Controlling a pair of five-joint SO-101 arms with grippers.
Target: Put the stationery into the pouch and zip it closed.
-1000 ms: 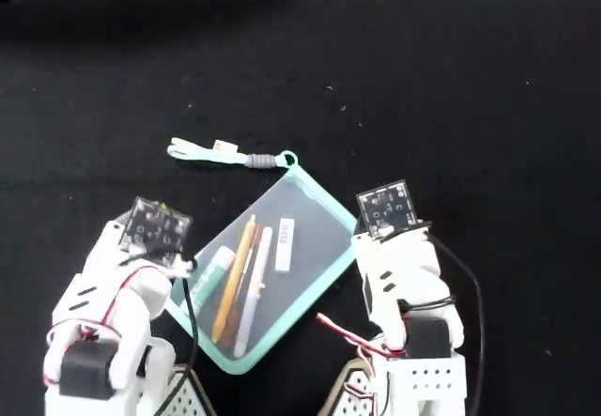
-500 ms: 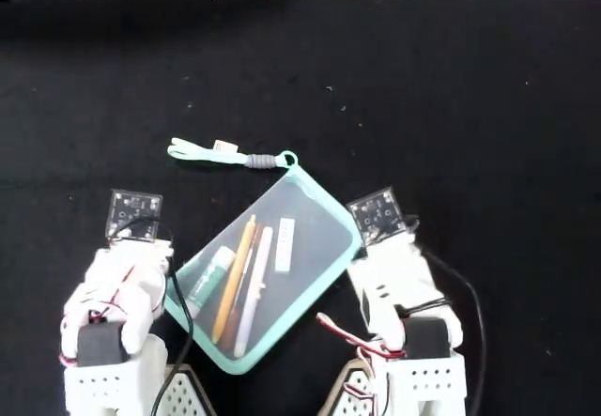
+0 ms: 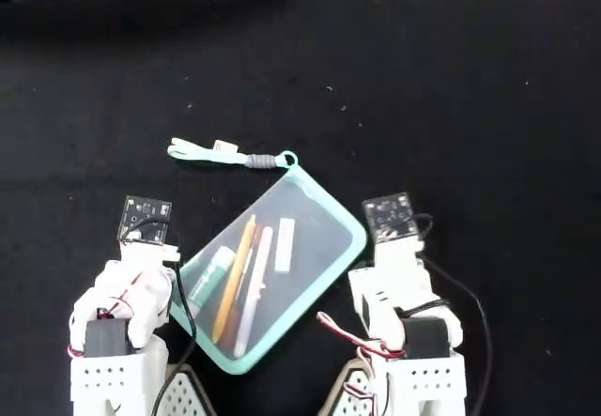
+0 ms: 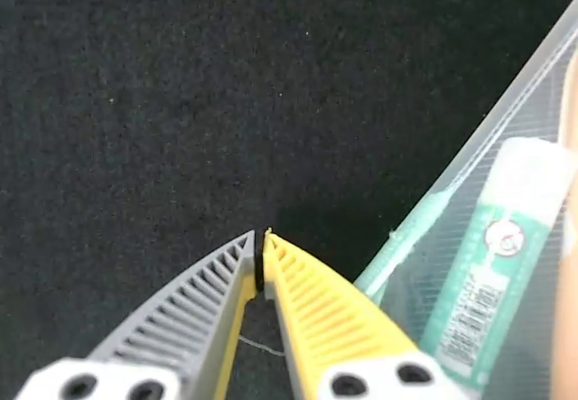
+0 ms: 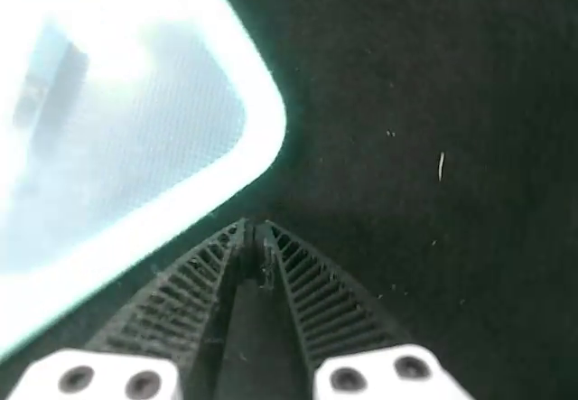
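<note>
since the stationery (image 3: pixel 235 280) is already tucked in the pouch (image 3: pixel 324 233), laid on the worktop (image 3: pixel 423 106) between the arms, the left end effector (image 4: pixel 262 237) and right end effector (image 5: pixel 256 228) are parked beside it, pinched together, nothing held.

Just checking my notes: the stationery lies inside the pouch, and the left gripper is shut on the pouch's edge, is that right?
Not quite: the left gripper is shut on nothing, beside the pouch, as the left wrist view shows. The stationery is inside.
</note>
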